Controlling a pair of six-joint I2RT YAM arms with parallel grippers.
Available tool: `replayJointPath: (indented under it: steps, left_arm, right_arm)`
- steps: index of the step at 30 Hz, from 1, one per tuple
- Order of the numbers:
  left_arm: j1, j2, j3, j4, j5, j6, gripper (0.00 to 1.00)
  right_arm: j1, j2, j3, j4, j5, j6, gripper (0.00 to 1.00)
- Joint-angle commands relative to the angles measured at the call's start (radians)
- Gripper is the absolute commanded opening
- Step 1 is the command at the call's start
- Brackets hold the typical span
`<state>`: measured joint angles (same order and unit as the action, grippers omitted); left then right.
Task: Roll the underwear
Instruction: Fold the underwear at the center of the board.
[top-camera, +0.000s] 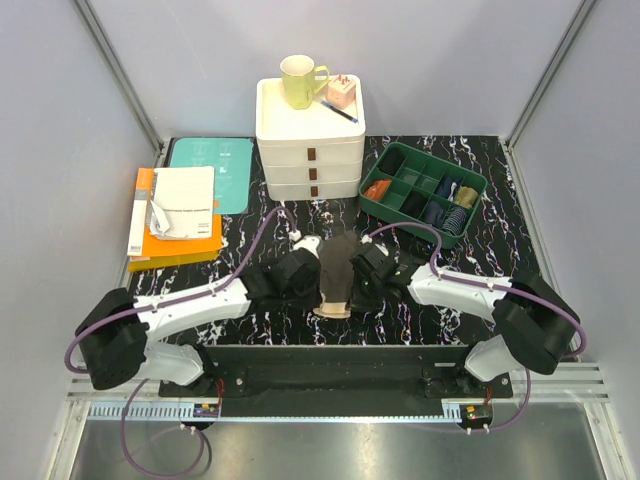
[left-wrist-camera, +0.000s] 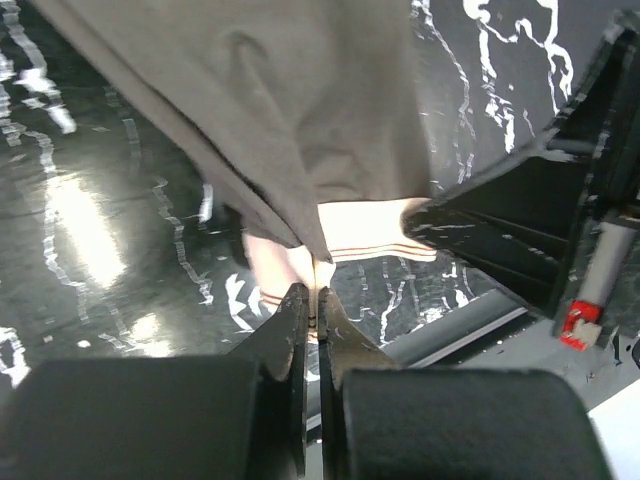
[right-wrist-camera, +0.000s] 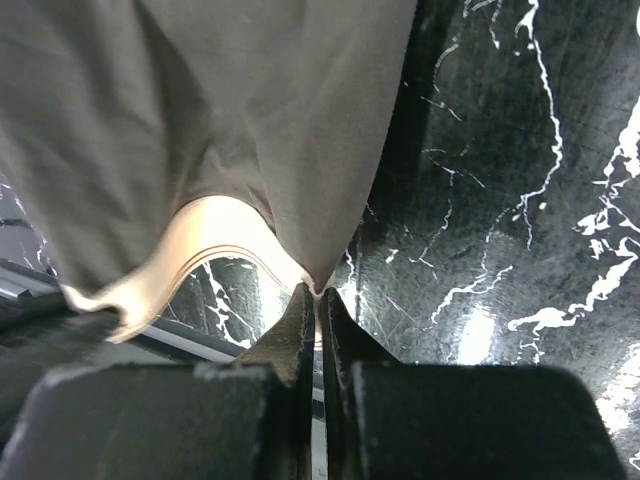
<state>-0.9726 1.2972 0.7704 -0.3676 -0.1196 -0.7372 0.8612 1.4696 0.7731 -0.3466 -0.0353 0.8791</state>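
The olive-brown underwear (top-camera: 338, 268) with a beige waistband hangs between both arms over the middle of the black marble table (top-camera: 250, 215). My left gripper (top-camera: 312, 290) is shut on the waistband's left corner; in the left wrist view the cloth (left-wrist-camera: 300, 110) rises from the pinched fingertips (left-wrist-camera: 313, 295). My right gripper (top-camera: 358, 288) is shut on the other waistband corner, and in the right wrist view the fabric (right-wrist-camera: 200, 110) drapes away from its fingertips (right-wrist-camera: 318, 292), the beige band (right-wrist-camera: 190, 250) curving off to the left.
White drawers (top-camera: 311, 150) stand at the back with a green mug (top-camera: 299, 80) and a pink item (top-camera: 341, 93) on top. A green compartment tray (top-camera: 421, 190) with small bundles lies back right. Books and papers (top-camera: 180, 205) lie at the left.
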Motion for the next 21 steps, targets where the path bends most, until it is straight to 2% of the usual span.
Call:
replayJointPath:
  steps: [1,11,21]
  left_arm:
    - [-0.044,0.057,0.089,0.028,-0.011,0.012,0.00]
    - [-0.064,0.212,0.116,0.173,0.047,-0.034,0.00]
    - [-0.067,0.278,0.060,0.281,0.093,-0.060,0.00]
  right_arm:
    - [-0.005,0.012,0.035,0.017,0.026,-0.014,0.00]
    - [-0.005,0.009,-0.047,0.116,0.003,0.043,0.00]
    - [-0.007,0.001,-0.116,0.173,0.015,0.073,0.00]
